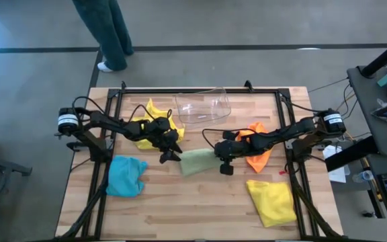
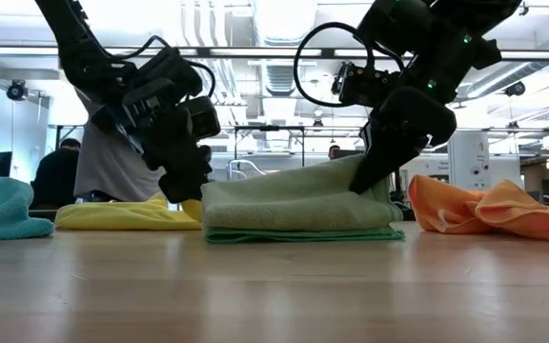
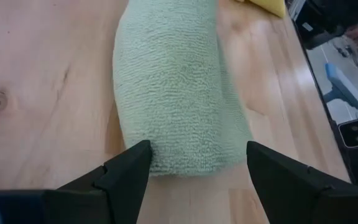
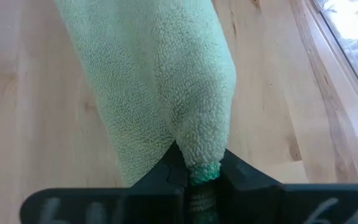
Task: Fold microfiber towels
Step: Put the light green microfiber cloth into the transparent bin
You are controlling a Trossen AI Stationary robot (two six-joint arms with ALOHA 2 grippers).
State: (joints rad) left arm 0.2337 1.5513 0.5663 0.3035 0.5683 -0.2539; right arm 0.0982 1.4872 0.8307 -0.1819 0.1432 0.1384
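Green and fluffy, the pale green towel [image 1: 198, 162] lies folded mid-surface, soft, light and floppy, so grab an edge: the right gripper [image 4: 194, 177] pinches one end tight, and the left gripper [image 3: 194, 165] waits open at the other.

Pale green towel [image 1: 197, 162], blue towel [image 1: 126, 176], orange towel [image 1: 257, 156], yellow towels [image 1: 272, 202].

So the high view is looking straight down over the whole wooden table [image 1: 200, 202]. The low one is sitting at tabletop level, facing across into the room. Both wrist views are hovering close over the pale green towel [image 3: 173, 81], looking at it from opposite ends, and all four are sharing it.
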